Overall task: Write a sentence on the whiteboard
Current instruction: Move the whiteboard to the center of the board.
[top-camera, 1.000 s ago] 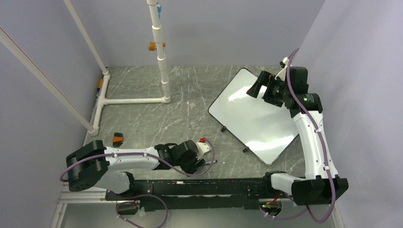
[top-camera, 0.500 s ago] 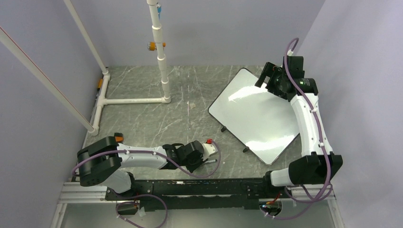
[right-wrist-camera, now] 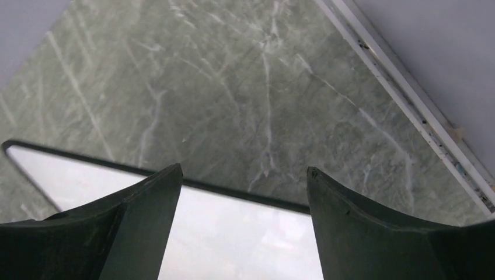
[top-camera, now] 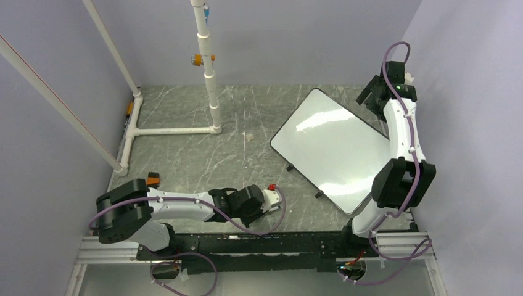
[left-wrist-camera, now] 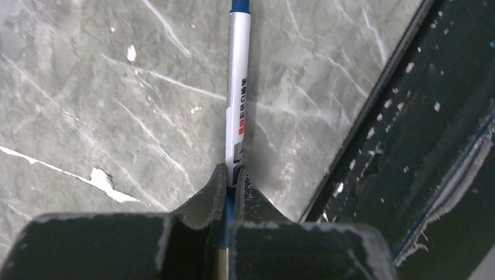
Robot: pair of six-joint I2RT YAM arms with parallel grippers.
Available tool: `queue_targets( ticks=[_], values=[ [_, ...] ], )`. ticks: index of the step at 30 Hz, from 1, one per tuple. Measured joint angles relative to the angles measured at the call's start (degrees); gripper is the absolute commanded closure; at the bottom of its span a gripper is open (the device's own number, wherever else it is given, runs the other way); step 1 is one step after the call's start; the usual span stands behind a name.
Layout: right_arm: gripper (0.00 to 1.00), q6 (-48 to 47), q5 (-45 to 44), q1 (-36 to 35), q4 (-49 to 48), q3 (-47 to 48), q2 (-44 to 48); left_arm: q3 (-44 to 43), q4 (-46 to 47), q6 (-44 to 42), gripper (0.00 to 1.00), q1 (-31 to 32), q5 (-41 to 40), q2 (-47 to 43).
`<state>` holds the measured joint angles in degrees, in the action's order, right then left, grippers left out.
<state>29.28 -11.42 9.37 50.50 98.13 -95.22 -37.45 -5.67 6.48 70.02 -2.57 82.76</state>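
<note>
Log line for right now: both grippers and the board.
left gripper: shut on marker | right gripper: open, near far edge of whiteboard | whiteboard: blank

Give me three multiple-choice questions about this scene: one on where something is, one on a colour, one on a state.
1. Where on the table does the whiteboard lie? A left side; B right side; C middle.
2. What colour is the marker barrel? A red; B black; C white.
3. How is the left gripper? A wide open; B shut on the marker; C out of view.
Answers: 1 B, the top view shows it at the right; 2 C, the left wrist view shows a white barrel; 3 B, its jaws pinch the marker's end.
</note>
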Motion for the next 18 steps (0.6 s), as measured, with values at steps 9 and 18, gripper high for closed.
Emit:
queue_targets(
  ticks=[9, 18],
  values=[
    [0.42, 1.38, -1.51, 1.42, 0.07, 0.13, -6.23, -6.47, -12.07, -1.07, 1.00, 2.99, 1.51, -5.40],
    [0.50, 1.92, 4.09, 0.66, -0.48, -2.25, -6.36, -13.29, -19.67, -1.31, 1.00, 6.21, 1.22, -11.98]
  ],
)
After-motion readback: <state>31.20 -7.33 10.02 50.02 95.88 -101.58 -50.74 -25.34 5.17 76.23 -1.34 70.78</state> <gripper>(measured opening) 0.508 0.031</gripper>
